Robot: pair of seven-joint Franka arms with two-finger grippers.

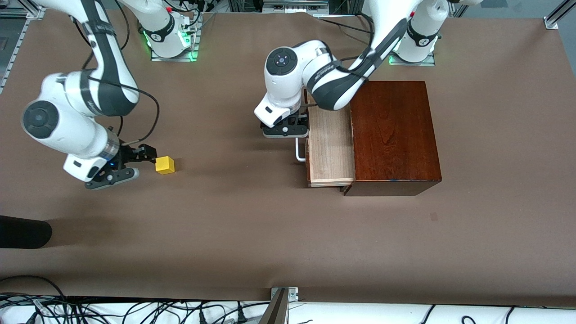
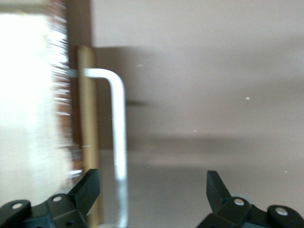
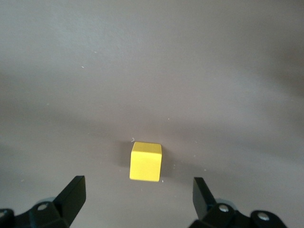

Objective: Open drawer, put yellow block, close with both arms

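Observation:
The drawer [image 1: 330, 144] stands pulled out of the mahogany box [image 1: 393, 135] toward the right arm's end, its pale tray empty. Its white handle [image 1: 299, 153] shows in the left wrist view [image 2: 118, 137]. My left gripper [image 1: 286, 129] is open over the drawer front; in its wrist view [image 2: 152, 190] the handle bar passes between the fingers, close to one finger [image 2: 88, 187]. The yellow block [image 1: 165, 165] sits on the table toward the right arm's end. My right gripper [image 1: 137, 163] is open and well above the table beside it; in its wrist view [image 3: 140, 194] the block [image 3: 146, 161] lies just ahead of the fingertips.
A dark rounded object [image 1: 22, 231] lies at the table's edge at the right arm's end, nearer to the camera than the block. A metal bracket [image 1: 281, 299] and cables run along the table's near edge. Brown table surface [image 1: 234, 216] lies between block and drawer.

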